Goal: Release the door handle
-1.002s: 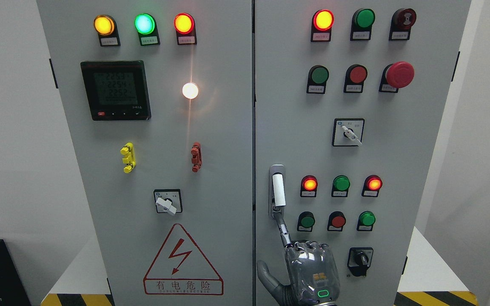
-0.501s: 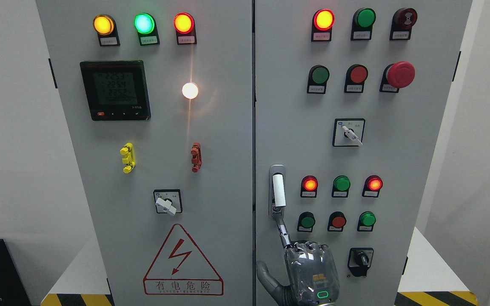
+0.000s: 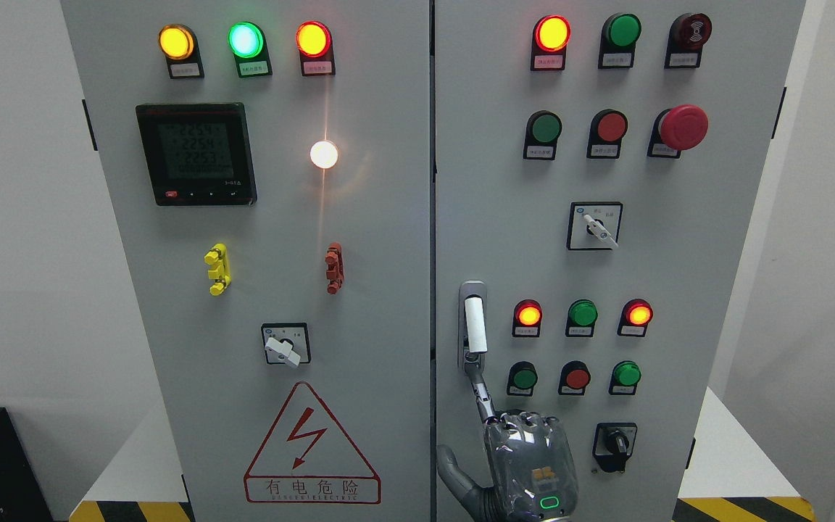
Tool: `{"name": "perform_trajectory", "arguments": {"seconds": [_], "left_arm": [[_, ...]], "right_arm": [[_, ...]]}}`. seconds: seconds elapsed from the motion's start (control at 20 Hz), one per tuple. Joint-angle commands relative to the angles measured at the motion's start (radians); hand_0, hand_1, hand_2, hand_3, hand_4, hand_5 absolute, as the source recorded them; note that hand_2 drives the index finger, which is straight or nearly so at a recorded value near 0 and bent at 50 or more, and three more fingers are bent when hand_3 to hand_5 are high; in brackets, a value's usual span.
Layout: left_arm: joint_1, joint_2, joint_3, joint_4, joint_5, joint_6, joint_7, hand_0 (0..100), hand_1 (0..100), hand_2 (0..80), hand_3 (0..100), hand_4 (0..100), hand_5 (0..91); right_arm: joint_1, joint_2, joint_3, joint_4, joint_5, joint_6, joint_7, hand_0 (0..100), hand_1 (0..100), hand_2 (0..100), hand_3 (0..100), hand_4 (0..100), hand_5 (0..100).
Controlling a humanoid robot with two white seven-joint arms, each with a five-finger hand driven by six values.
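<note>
Switchgear fills the view: a grey electrical cabinet (image 3: 381, 239) with two doors, both shut flush at the centre seam. The right door (image 3: 490, 181) carries the door handle (image 3: 475, 325), which stands upright in its recessed plate close to the door's left edge, in the lower half, just left of the lit indicator lamps (image 3: 581, 313). Below it the right hand (image 3: 530, 464) comes up from the bottom edge, back toward the camera. Three fingers are curled into the palm and the thumb (image 3: 454, 471) juts out to the left. Only the index finger (image 3: 484, 395) is extended, its tip touching the handle's lower end; nothing is gripped. The release looks nearly done, with only that fingertip to draw clear. The handle is probably a rigid metal swing lever with a smooth white sleeve, light to move but slippery. It likely pivots at one end, so its free lower end is the place to hook or pinch. Pulling back straight should keep the finger from dragging it out.
</note>
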Motion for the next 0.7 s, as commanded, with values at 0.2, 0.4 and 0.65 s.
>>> {"name": "perform_trajectory", "arguments": {"seconds": [0.2,0.4,0.65], "left_arm": [[-0.026,0.000,0.000,0.029,0.000,0.000,0.001,12,56,0.0,0,0,0.0],[-0.026,0.000,0.000,0.029,0.000,0.000,0.001,12,56,0.0,0,0,0.0],[-0.026,0.000,0.000,0.029,0.000,0.000,0.001,12,56,0.0,0,0,0.0]], "right_arm": [[0.000,-0.001,0.002,-0.065,0.001,-0.001,-0.001,36,27,23,97,98,100],[0.000,0.001,0.002,-0.071,0.001,-0.001,-0.001,36,27,25,97,98,100],[0.001,0.001,0.002,-0.083,0.001,-0.001,-0.001,36,27,24,96,98,100]]}}
